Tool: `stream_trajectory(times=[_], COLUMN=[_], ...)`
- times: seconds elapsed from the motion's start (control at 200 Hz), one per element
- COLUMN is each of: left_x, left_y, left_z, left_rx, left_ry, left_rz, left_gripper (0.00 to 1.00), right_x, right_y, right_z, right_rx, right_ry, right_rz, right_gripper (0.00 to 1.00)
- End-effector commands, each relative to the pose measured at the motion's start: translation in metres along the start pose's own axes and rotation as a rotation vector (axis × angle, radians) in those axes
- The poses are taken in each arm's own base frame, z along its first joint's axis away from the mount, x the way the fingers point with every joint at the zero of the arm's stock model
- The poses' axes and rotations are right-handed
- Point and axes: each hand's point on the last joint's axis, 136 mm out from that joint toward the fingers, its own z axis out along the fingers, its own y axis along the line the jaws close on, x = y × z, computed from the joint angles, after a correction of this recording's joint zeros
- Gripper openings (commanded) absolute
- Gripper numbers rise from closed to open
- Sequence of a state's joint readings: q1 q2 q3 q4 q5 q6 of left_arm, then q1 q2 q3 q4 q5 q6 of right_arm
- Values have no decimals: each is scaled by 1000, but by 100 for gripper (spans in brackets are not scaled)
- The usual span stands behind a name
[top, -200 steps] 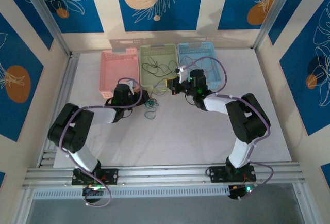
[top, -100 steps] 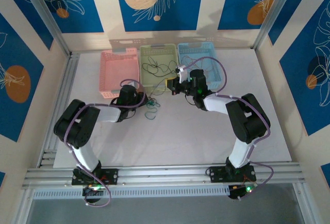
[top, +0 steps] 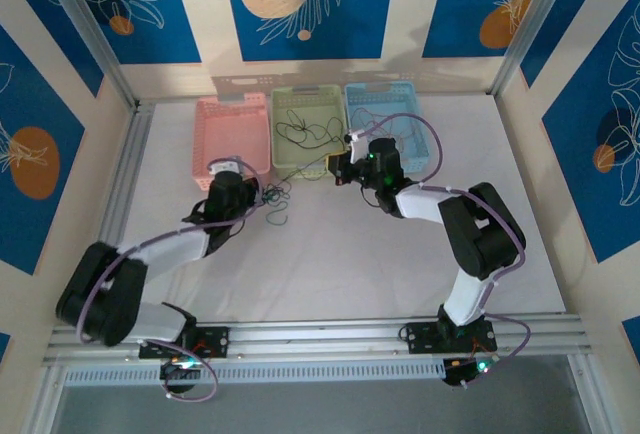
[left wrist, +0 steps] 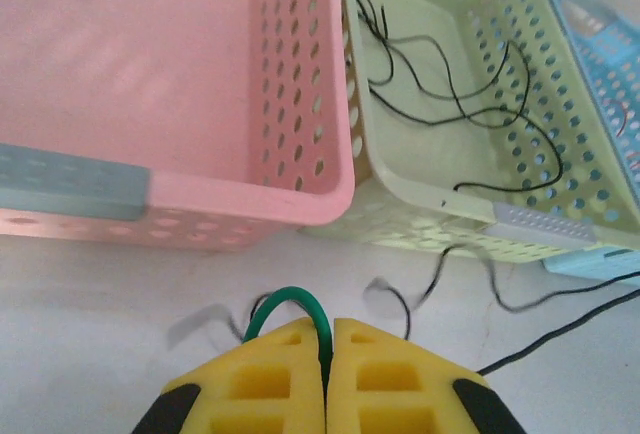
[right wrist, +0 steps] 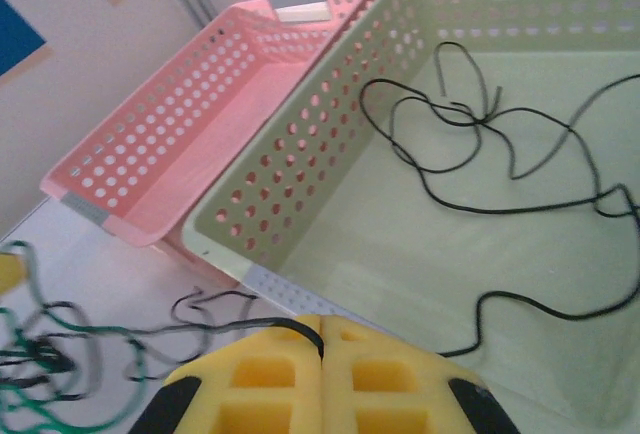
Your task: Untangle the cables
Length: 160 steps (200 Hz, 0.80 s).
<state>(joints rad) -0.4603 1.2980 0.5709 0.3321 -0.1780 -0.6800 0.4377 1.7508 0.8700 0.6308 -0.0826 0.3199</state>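
Your left gripper (left wrist: pixel 326 342) is clamped on the green cable (left wrist: pixel 287 299), your right gripper (right wrist: pixel 321 337) on a black cable (right wrist: pixel 296 325) (green basket (right wrist: pixel 300 154) at twelve o'clock).

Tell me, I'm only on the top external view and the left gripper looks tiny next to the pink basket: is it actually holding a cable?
Observer: Yes. In the left wrist view the left gripper is shut, and a loop of green cable sticks out between its fingers.
Operator: And the right one, by the green basket?
Observer: The right wrist view shows the right gripper shut too. A black cable is pinched at its tips, just in front of the green basket.
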Motion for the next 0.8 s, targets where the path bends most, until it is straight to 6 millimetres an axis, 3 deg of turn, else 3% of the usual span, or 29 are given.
stream_trajectory(times=[0.0, 0.28, 0.44, 0.795], left_x=[-9, -62, -80, -101], left_y=[27, 62, 75, 91], left_z=[-27, -117, -164, -226], left_rx=[-130, -297, -348, -428], left_ry=[-37, -244, -365, -516], left_rz=[67, 127, 126, 96], left_gripper=[0, 0, 0, 0], right_x=[-17, -10, -7, 4], right_y=[-28, -89, -104, -139], right_z=[-15, -42, -51, -75], right_rx=[126, 367, 416, 623], right_ry=[-70, -104, -127, -137], right_rz=[52, 220, 284, 365], right_gripper=[0, 0, 0, 0])
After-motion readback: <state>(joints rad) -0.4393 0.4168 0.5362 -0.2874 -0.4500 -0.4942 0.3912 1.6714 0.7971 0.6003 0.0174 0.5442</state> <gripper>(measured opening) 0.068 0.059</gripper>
